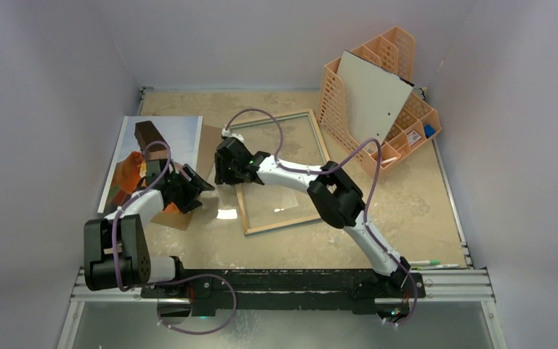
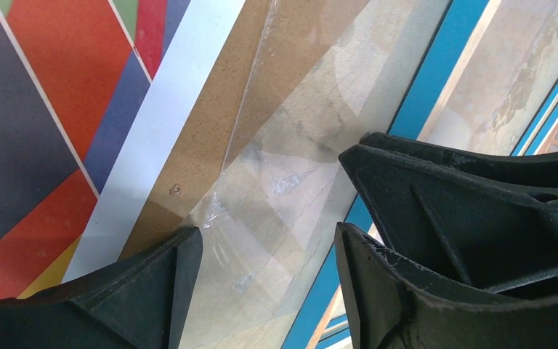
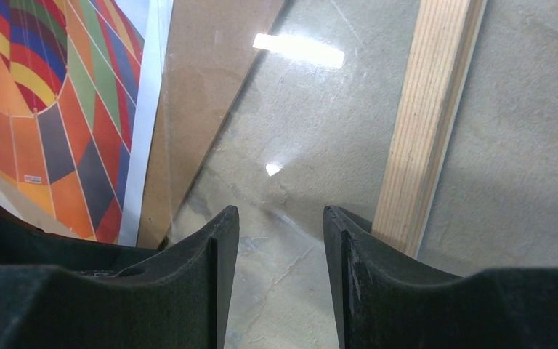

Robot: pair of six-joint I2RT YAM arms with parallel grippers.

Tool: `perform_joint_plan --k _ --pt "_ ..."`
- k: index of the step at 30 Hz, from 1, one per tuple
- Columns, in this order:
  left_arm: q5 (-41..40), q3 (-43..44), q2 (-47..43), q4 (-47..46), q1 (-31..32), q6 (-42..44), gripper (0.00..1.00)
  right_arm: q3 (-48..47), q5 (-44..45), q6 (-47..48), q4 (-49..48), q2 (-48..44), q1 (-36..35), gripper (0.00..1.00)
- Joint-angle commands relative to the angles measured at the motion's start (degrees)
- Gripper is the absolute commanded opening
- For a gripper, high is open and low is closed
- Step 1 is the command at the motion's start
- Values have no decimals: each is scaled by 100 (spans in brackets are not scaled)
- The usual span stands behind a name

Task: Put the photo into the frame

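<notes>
plainly, the photo (image 1: 176, 135) lies at nine o'clock of the frame (image 1: 282, 205), long axis twelve to six. the left gripper (image 2: 269, 237) hangs nearest, over its four o'clock edge, jaws apart and empty. the right gripper (image 3: 280, 218) is likewise parted and empty.

Robot test cell, probably a laboratory bench, plain white enclosure walls (image 1: 51, 87) at left, rear and right, left arm (image 1: 134, 207) and right arm (image 1: 290, 173) bolted to an aluminium rail (image 1: 283, 292) at bottom centre, exposed purple cables (image 1: 256, 110), mottled beige tabletop (image 1: 414, 211).
</notes>
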State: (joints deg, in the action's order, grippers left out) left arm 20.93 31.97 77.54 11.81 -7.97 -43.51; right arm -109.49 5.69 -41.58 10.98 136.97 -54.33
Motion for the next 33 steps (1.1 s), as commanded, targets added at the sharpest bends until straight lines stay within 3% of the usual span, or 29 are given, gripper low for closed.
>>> perform_joint_plan --k 1,5,10,17,23,33 --pt "-743 -385 172 -152 6 114 72 385 -379 8 399 304 80 50" --pt "-1598 -285 -411 -72 6 186 77 462 -420 24 405 300 118 50" --pt "-1952 -383 -822 -264 168 125 80 606 -428 32 372 244 175 49" --pt "-1421 -620 -351 -937 503 -78 80 761 -523 47 295 200 220 49" --pt "-1450 -642 -73 -1344 652 -231 80 903 -556 42 218 186 263 49" --pt "-258 -242 -185 -817 485 -1059 74 1063 -1456 32 14 258 500 48"
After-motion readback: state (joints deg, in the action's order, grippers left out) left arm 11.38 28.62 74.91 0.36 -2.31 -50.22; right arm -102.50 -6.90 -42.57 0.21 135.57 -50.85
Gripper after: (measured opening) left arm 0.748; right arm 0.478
